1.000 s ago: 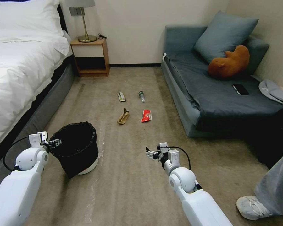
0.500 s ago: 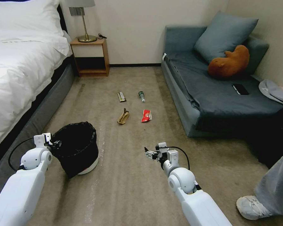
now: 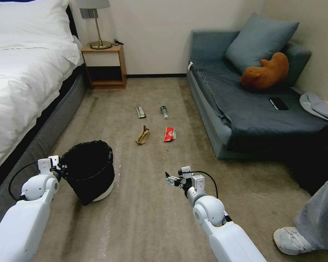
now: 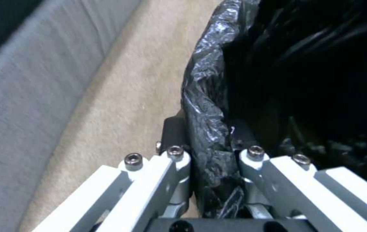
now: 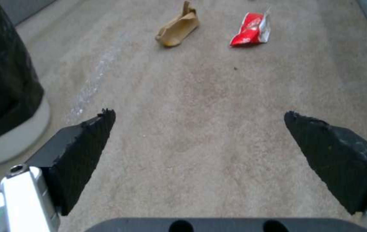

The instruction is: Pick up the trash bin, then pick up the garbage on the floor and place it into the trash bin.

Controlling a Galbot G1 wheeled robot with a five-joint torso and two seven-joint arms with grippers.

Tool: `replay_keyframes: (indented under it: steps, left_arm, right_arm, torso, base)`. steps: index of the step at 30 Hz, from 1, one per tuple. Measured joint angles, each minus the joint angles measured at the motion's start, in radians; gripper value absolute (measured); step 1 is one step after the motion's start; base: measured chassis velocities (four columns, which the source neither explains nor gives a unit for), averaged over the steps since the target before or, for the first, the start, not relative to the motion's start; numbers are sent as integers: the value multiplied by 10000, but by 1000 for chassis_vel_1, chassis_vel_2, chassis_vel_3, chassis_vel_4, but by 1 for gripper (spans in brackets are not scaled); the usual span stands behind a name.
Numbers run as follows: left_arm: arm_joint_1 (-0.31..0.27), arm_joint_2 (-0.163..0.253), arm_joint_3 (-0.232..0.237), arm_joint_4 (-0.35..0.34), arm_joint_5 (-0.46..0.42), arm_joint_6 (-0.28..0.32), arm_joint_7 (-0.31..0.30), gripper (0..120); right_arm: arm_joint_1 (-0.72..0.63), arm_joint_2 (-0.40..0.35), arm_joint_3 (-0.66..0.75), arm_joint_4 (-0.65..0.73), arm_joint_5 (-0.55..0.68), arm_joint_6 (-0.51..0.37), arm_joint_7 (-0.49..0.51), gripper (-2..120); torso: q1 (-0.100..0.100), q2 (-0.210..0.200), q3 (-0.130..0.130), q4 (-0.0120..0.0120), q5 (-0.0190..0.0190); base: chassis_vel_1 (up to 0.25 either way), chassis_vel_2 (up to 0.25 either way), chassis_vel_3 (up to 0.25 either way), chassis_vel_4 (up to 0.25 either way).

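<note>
We have our left claw (image 4: 209, 161) clamped on the rim of the round, black-bagged trash bin (image 3: 87, 171); next, lift it. Our right claw (image 5: 201, 141) hangs apart over carpet.

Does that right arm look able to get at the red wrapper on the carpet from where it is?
Probably yes: the open right gripper faces the red wrapper across bare carpet, though a gap remains.

Your left gripper (image 3: 59, 168) is low on the left, jaws pinched close; your right gripper (image 3: 168, 179) is forward, fingers (image 5: 80, 154) spread wide.
</note>
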Motion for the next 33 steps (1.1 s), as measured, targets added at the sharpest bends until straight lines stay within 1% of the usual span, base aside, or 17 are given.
replay_keyframes:
  steps: [4,5,8,11,12,13,14,16,17,19,23,25,33]
  left_arm:
    - [207,94,-253,-401,13,-122,8,5]
    - [207,94,-253,-401,13,-122,8,5]
    - [525,266,-503,-1008,336,-280,37,4]
    - [643,319,-555,-1199,467,-323,70,4]
    - [780,381,-615,-1420,545,-356,89,4]
    - [940,443,-687,-1675,566,-362,119,4]
    - [940,443,-687,-1675,566,-362,119,4]
    - [1154,551,-806,-1973,567,-362,140,4]
    - [1154,551,-806,-1973,567,-362,140,4]
    - [1395,731,-983,-2289,557,-353,138,4]
    - [1579,828,-1066,-2498,531,-339,137,4]
    - [1782,896,-1137,-2732,520,-318,137,4]
    - [1973,952,-1156,-3040,529,-234,117,4]
  right_arm:
    - [2,27,-40,-73,-5,24,0,100]
    - [2,27,-40,-73,-5,24,0,100]
    - [36,68,-118,-151,-6,73,-1,100]
    - [58,81,-137,-182,-32,77,0,100]
    - [83,95,-184,-221,-75,83,-11,100]
    - [110,105,-211,-256,-140,105,-39,100]
    - [110,105,-211,-256,-140,105,-39,100]
    - [142,125,-262,-318,-248,131,-67,100]
    - [142,125,-262,-318,-248,131,-67,100]
    - [171,144,-290,-405,-361,171,-95,100]
    - [176,159,-319,-523,-454,298,-159,100]
    - [189,166,-338,-658,-557,496,-280,100]
    - [283,231,-387,-909,-595,662,-421,100]
  torso:
    - [0,0,0,0,0]
    - [0,0,0,0,0]
    - [0,-1,1,2,2]
    - [0,0,1,2,2]
    - [0,0,1,3,2]
    - [0,0,0,2,3]
    - [0,0,0,2,3]
    - [0,0,1,0,1]
    - [0,0,1,0,1]
    - [0,0,0,2,3]
    - [0,0,0,2,2]
    - [0,0,0,1,3]
    - [0,0,0,0,3]
  base:
    - [0,0,0,0]
    - [0,0,0,0]
    - [0,0,0,0]
    - [0,0,0,0]
    - [0,0,0,0]
    - [0,0,0,0]
    - [0,0,0,0]
    - [0,0,0,0]
    - [0,0,0,0]
    - [0,0,0,0]
    - [0,0,0,0]
    - [0,0,0,0]
    - [0,0,0,0]
